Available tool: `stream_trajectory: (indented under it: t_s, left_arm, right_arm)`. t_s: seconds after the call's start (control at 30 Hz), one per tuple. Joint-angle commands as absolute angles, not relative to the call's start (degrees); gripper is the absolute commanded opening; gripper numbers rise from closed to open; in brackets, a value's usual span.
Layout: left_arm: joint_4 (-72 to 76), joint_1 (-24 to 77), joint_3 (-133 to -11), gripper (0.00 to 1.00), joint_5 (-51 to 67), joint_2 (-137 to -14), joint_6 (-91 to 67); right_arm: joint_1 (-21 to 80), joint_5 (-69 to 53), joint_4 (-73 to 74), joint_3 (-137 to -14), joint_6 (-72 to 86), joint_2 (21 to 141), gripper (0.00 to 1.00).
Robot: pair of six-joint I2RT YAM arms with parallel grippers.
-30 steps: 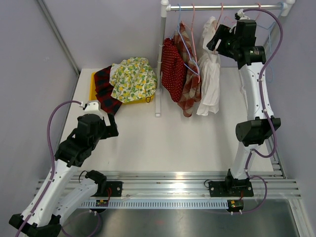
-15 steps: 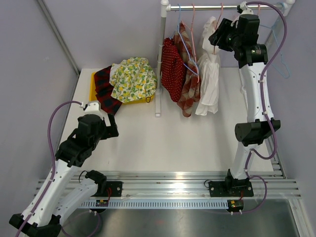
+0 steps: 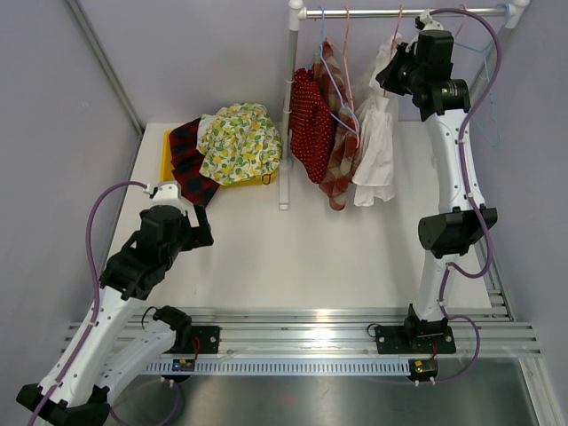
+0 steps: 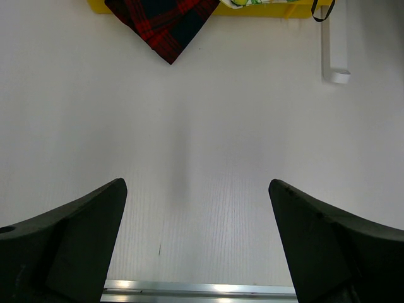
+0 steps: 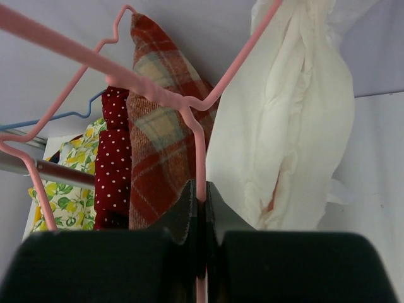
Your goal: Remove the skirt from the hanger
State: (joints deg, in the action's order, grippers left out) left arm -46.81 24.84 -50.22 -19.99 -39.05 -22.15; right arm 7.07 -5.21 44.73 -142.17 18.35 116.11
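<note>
A white skirt point(image 3: 377, 151) hangs from a pink hanger point(image 3: 397, 31) on the rail point(image 3: 373, 12) at the back right. My right gripper point(image 3: 393, 75) is raised beside its top. In the right wrist view that gripper point(image 5: 203, 196) is shut on the pink hanger point(image 5: 164, 98), its wire pinched between the jaws, with the white skirt point(image 5: 297, 139) just to the right. My left gripper point(image 3: 202, 234) hovers well above the table at the near left. In the left wrist view it point(image 4: 197, 208) stands wide open with nothing between its fingers.
A red polka-dot garment point(image 3: 311, 124) and a red plaid one point(image 3: 342, 169) hang left of the skirt. A blue hanger point(image 3: 493, 98) dangles at the far right. The rack post point(image 3: 288, 115) stands mid-table. A yellow tray point(image 3: 167, 160) holds a lemon-print cloth point(image 3: 240, 138) and dark plaid fabric point(image 3: 191, 164).
My right gripper has closed on the pink hanger's wire and shifted slightly up and left. The blue hanger at the right has swung. The left arm has not moved.
</note>
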Motion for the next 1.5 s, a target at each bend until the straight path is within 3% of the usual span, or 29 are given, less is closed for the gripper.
stream_trajectory:
  t_s: [0.0, 0.37, 0.5, 0.57, 0.73, 0.93, 1.13, 1.47]
  left_arm:
    - [-44.9, 25.0, -50.2, 0.99, -21.1, -38.4, -22.6]
    - [-44.4, 25.0, -50.6, 0.99, -21.3, -37.2, -22.2]
    - [-41.1, 25.2, -52.0, 0.99, -15.9, -39.7, -20.0]
    - [-36.9, 27.7, -53.3, 0.99, -12.1, -41.1, -20.2]
    - [-27.2, 46.7, -65.5, 0.99, -13.6, -53.7, -18.7]
    - [-16.8, 63.1, -83.8, 0.99, -11.8, -73.0, -14.2]
    - [-5.4, 68.4, -90.3, 0.99, -3.2, -84.3, -17.6]
    - [-2.0, 70.6, -94.5, 0.99, -0.6, -95.8, -19.9]
  right_arm:
    - [7.6, -2.6, 43.5, -144.1, 17.3, 113.6, 0.00]
    - [7.6, 1.1, 45.3, -151.3, 13.8, 107.5, 0.00]
    - [7.5, 1.7, 45.1, -144.5, 14.1, 101.6, 0.00]
    - [7.6, 1.7, 43.3, -135.0, 15.0, 96.3, 0.00]
    - [7.6, 0.3, 38.8, -115.3, 16.6, 86.8, 0.00]
    - [7.6, -6.4, 37.8, -103.9, 22.1, 78.4, 0.00]
    - [7.6, -6.7, 38.7, -98.6, 23.7, 71.8, 0.00]
    - [7.6, -6.5, 44.0, -103.5, 22.6, 67.2, 0.00]
